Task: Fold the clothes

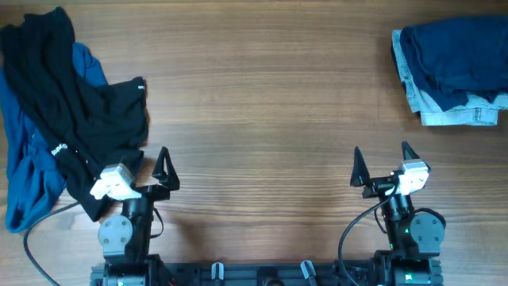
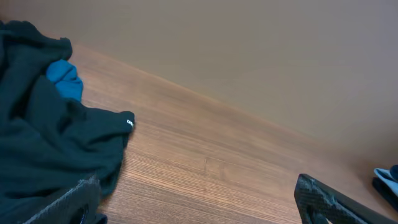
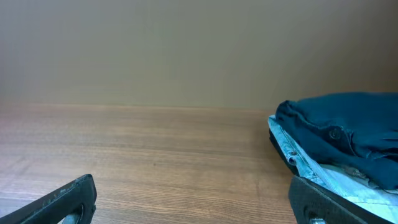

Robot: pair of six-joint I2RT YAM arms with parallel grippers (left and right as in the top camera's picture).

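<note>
**Soft matt cloth on a smooth wooden table**

The table point(image 1: 262, 95) is seen to be of brown wood with a fine straight grain, smooth and with only a weak shine. The black shirt point(image 1: 87, 119) is made of soft matt cloth, heavily creased, with small white letters printed flat on it. The blue garment point(image 1: 24, 167) is of a smoother cloth with a slight sheen. The folded pile point(image 1: 452, 67) is composed of dark blue matt cloth and a pale, washed, denim-like fabric with stitched seams. The left gripper point(image 1: 143, 159) and the right gripper point(image 1: 382, 152) are built of hard black material, matt and finely speckled. The wall point(image 3: 186, 50) is plain matt beige.
</note>
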